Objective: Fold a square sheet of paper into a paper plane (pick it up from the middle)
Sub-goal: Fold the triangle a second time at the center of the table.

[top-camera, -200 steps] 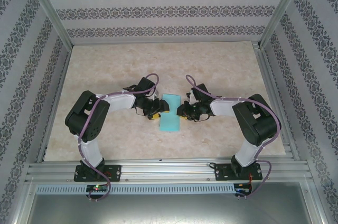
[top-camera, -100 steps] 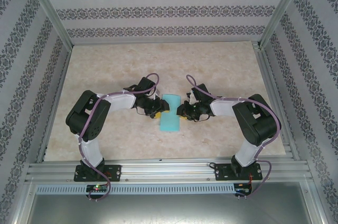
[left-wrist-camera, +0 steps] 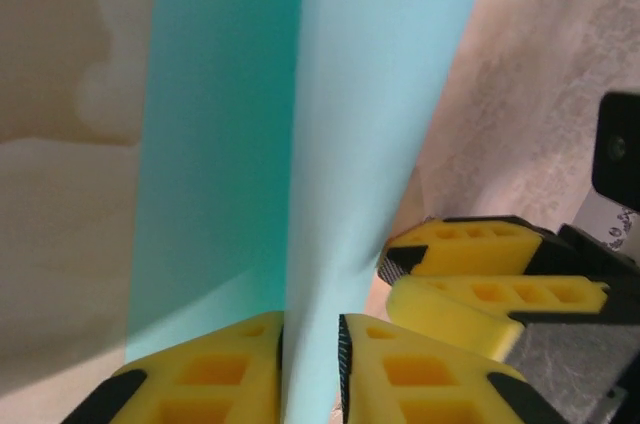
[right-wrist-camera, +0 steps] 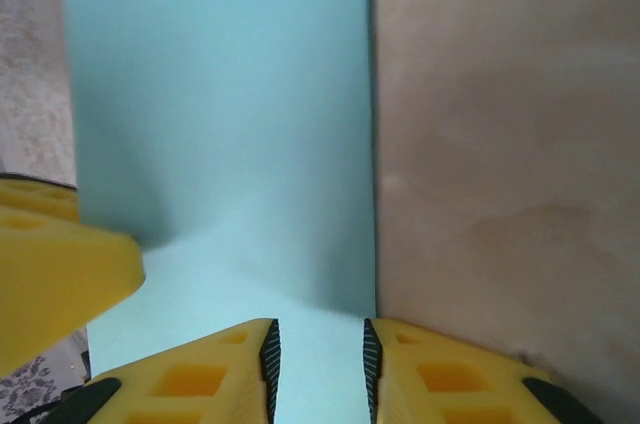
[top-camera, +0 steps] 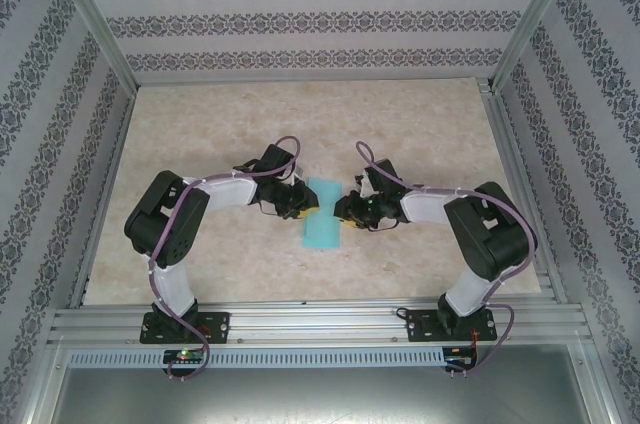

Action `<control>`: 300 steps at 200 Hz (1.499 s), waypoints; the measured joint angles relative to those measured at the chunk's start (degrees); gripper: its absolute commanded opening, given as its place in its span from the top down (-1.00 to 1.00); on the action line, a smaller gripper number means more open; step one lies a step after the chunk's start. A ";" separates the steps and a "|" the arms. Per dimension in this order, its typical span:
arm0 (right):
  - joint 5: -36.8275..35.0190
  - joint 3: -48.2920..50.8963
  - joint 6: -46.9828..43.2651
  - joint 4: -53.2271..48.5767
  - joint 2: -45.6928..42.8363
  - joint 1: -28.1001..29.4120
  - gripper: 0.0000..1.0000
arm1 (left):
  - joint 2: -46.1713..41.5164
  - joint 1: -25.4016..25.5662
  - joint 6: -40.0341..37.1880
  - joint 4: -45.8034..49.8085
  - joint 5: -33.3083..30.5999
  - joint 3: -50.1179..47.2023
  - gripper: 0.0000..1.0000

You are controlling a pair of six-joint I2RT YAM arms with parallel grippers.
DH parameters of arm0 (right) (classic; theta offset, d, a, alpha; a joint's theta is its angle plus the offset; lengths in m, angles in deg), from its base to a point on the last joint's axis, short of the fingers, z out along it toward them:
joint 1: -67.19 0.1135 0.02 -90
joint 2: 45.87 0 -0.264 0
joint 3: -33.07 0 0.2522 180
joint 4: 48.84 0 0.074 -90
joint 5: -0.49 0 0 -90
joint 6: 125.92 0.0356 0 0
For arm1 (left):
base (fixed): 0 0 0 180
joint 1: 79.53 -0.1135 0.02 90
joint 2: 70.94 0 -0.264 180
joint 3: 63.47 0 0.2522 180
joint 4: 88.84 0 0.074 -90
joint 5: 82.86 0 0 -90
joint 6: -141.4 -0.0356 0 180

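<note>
The turquoise-blue sheet of paper lies mid-table as a narrow upright strip, folded lengthwise, between the two grippers. In the left wrist view one layer of the paper rises off the table and runs between my left gripper's yellow fingers, which are closing on it. My left gripper sits at the strip's left edge. At the strip's right edge, my right gripper stands open. In the right wrist view the paper lies under the right gripper, whose jaws straddle its right edge.
The beige marbled tabletop is bounded by aluminium rails and patterned walls. The right gripper's yellow fingers show close beside the left gripper, a short gap apart. A left gripper finger intrudes at the left of the right wrist view.
The right arm's elbow has shifted slightly to the right. The paper and the left arm have barely moved.
</note>
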 measured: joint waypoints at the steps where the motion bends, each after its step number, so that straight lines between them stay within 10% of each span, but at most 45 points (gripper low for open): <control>1: -0.07 0.04 0.00 -0.13 -0.20 0.00 0.24 | 0.00 -0.04 0.02 0.00 -0.02 0.02 0.65; 83: -14.40 3.87 -8.02 -5.88 -23.63 3.67 0.09 | 0.13 -0.76 -7.52 9.01 -1.20 7.21 0.78; 220: -39.23 -14.03 -23.93 -22.71 -9.62 33.16 -0.29 | 0.61 -0.63 -7.56 11.19 -0.04 8.00 0.76; 300: -48.57 -17.99 -24.85 -27.87 -3.32 34.42 0.26 | 0.61 -0.28 -6.51 11.02 -0.02 8.00 0.75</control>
